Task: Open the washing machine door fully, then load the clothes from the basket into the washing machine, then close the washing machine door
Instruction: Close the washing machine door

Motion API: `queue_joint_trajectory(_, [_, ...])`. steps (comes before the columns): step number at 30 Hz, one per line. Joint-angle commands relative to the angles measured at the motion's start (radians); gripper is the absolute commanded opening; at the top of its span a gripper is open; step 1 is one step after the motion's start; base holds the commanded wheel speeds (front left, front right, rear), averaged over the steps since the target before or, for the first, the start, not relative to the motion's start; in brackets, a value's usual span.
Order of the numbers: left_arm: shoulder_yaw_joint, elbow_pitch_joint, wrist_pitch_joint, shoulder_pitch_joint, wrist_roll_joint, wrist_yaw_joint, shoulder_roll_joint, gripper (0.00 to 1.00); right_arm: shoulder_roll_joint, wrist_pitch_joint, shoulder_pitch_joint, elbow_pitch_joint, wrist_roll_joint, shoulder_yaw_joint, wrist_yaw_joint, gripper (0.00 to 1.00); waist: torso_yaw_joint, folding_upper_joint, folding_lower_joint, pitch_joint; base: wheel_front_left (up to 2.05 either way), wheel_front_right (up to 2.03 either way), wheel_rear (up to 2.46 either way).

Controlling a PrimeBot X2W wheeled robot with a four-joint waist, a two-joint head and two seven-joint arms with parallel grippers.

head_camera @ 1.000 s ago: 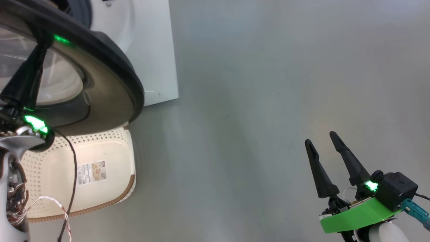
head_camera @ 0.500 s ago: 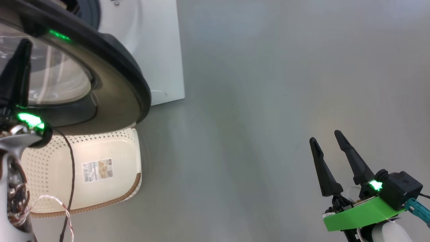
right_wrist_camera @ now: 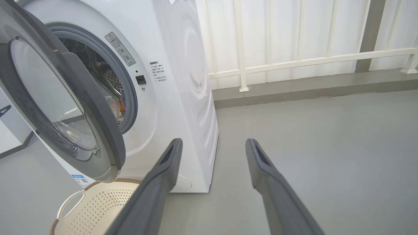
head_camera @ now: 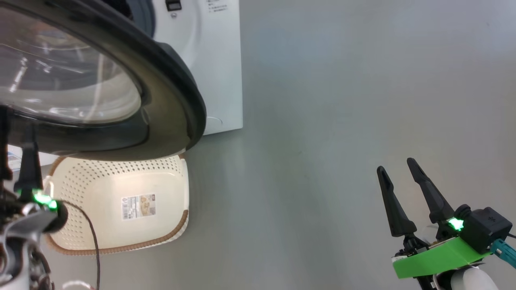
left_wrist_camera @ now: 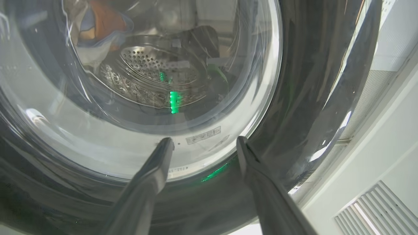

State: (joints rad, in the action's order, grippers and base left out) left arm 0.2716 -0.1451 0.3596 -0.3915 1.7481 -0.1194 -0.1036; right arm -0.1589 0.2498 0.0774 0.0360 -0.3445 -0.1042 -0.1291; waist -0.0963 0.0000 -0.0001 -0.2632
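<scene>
Left gripper (left_wrist_camera: pixel 202 141) is seen with its fingers spread and nothing held; the tips are aimed at the glass of the washing machine door (left_wrist_camera: pixel 303 98), and contact cannot be told. In the head view that gripper is cut off at the lower left edge. The clothes (left_wrist_camera: pixel 98 23) are made out only as a warped orange and pale blue patch through the bulged glass, inside the steel drum (left_wrist_camera: pixel 147 68); their outline is lost in reflections. The door is swung partly out from the washing machine (head_camera: pixel 217 60), and its black rim overhangs and hides the far edge of the basket (head_camera: pixel 100 189). The basket is set on the floor (head_camera: pixel 342 121) just in front of the machine, with its perforated side, smooth bottom and label sticker (head_camera: pixel 138 206) exposed. Right gripper (head_camera: pixel 397 165) is held wide apart, gripping nothing, well to the right over bare grey floor. Open room is left right of the machine, bounded at the far side by a white railing (right_wrist_camera: pixel 310 60).
</scene>
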Motion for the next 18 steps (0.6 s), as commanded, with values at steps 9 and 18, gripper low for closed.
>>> queue_joint_trajectory(9, [0.029,0.153,-0.162,0.139,-0.154,-0.011,0.031,1.0,-0.016,0.012,-0.043,0.023,0.024,-0.007,-0.002,1.0,0.038,0.0,0.0001,0.053,0.0,0.0,0.0])
queue_joint_trajectory(18, [-0.048,0.287,-0.407,0.272,-0.425,-0.011,0.048,1.0,-0.021,0.012,-0.065,0.024,0.03,0.007,-0.002,1.0,0.051,0.0,0.0001,0.087,0.0,0.0,0.0])
